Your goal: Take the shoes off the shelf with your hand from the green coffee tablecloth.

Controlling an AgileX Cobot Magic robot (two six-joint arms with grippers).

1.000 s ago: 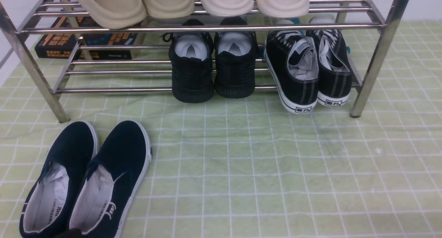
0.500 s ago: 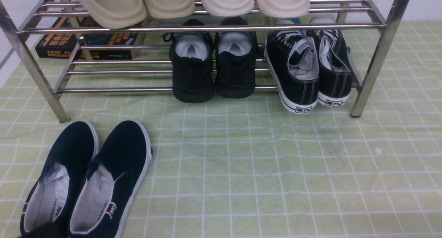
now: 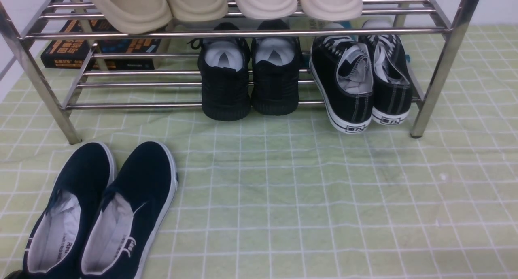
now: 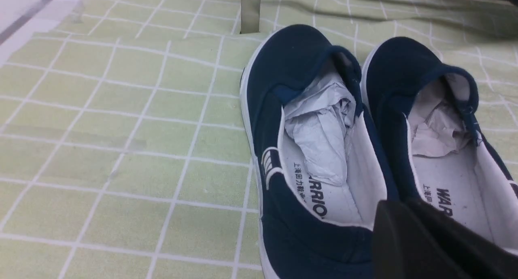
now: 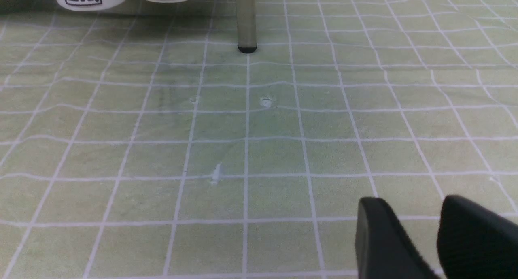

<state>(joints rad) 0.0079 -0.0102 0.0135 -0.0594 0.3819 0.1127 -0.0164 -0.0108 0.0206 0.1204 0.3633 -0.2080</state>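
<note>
Navy-blue slip-on canvas shoes (image 3: pixel 101 208) sitting side by side on the pale green gridded tablecloth (image 3: pixel 323 198), clear of the chrome tube shelf (image 3: pixel 243 32). Left pincer (image 4: pixel 421 238) together at the heels, gripping nothing visible. Best backing straight off, no snagging the collars.

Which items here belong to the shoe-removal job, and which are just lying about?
Job: navy slip-on shoes, off the rack on the green tablecloth; chrome shelf; left pincer by their heels.

Lying about: all-black shoes, black lace-up sneakers, beige slippers, book.
</note>
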